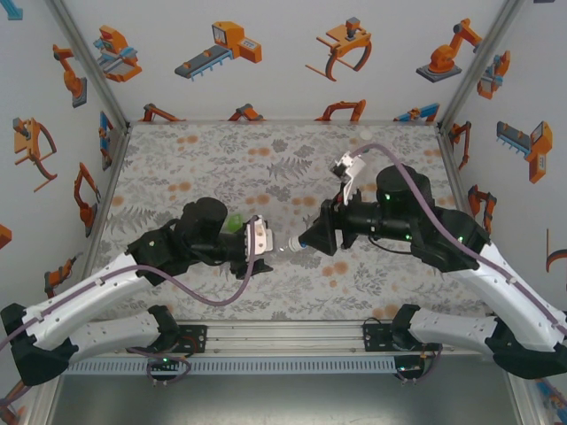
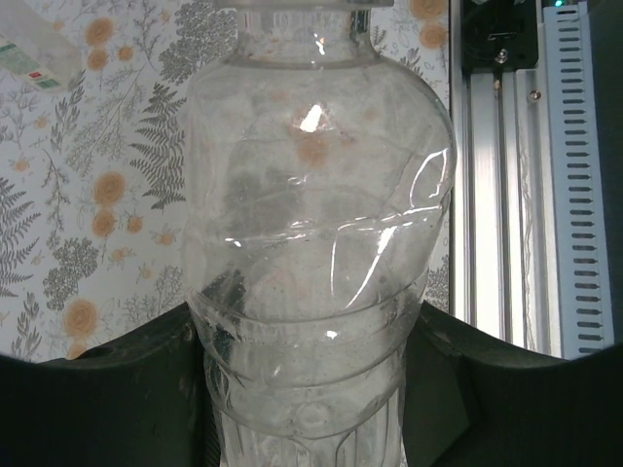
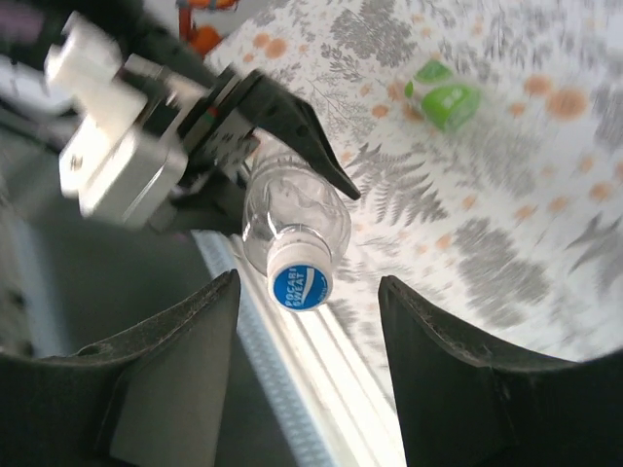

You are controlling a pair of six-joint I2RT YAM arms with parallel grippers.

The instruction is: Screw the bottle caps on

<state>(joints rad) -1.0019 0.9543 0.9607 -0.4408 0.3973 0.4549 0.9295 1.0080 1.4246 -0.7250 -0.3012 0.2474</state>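
1. Working over the near middle of the flowered table (image 1: 266, 150), just far of the metal rail (image 1: 283, 335) lining the near edge, with white walls (image 1: 283, 53) closing in the left, right and far sides.
2. Leaving broad open table across the far half and toward the left and right walls, and crowding only the middle, where the two grippers are facing each other nearly tip to tip.
3. Counting two bottles and one cap: a clear bottle (image 2: 316, 243), a green bottle (image 3: 443, 97) and a white cap (image 3: 300, 285) with a round blue label.
4. Clamping the clear bottle in the left gripper (image 1: 261, 241), fingers (image 3: 302, 136) closed on its body, holding it off the table and sideways with the neck pointing right.
5. Holding the right gripper (image 1: 306, 241) about half open and gripping nothing, its two fingers (image 3: 185, 370) short of the white cap.
6. Showing the clear bottle as colourless, ribbed low on the body and glinting, with the table pattern visible through it. Carrying the white cap on its neck, tightness impossible to tell.
7. Sitting the green bottle on the table just far of the left gripper, apart from both grippers.
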